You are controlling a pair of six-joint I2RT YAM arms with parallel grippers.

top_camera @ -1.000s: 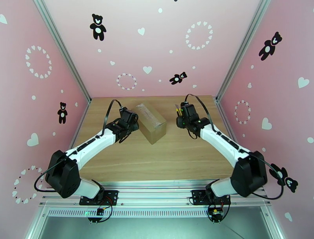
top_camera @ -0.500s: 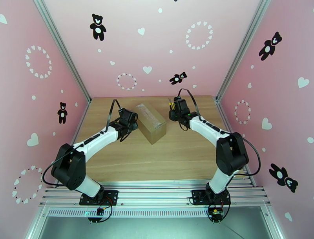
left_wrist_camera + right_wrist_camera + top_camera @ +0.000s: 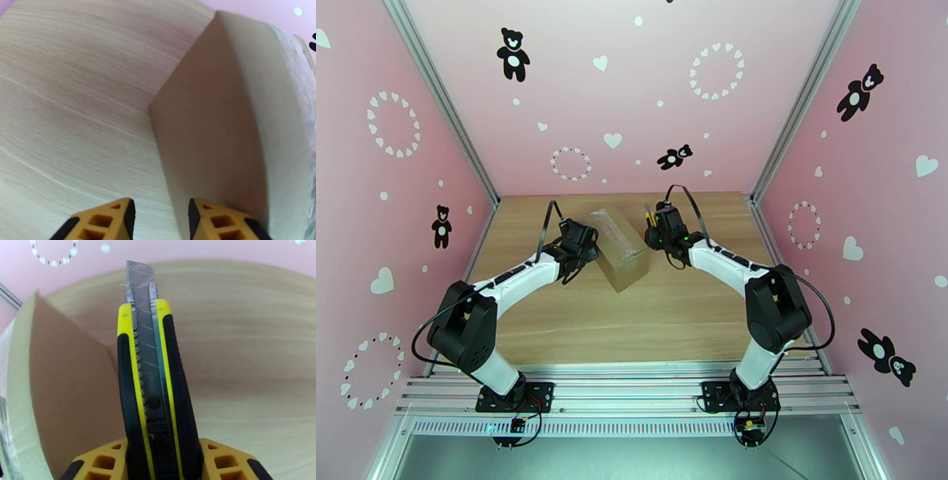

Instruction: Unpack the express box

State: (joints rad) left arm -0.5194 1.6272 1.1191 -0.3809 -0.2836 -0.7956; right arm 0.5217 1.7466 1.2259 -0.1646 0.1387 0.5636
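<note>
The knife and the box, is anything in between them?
Just bare table. In the right wrist view the knife, held by the right fingers, points past the box, with wood in the gap.

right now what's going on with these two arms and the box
Two arms flank the express box, a taped cardboard carton on the wooden table. The right gripper is shut on a yellow-black utility knife, blade out, close beside the box's right side. The left gripper sits low by the box's left side, jaws apart with nothing between them. The tape on top looks uncut, so the box is not yet opened.
</note>
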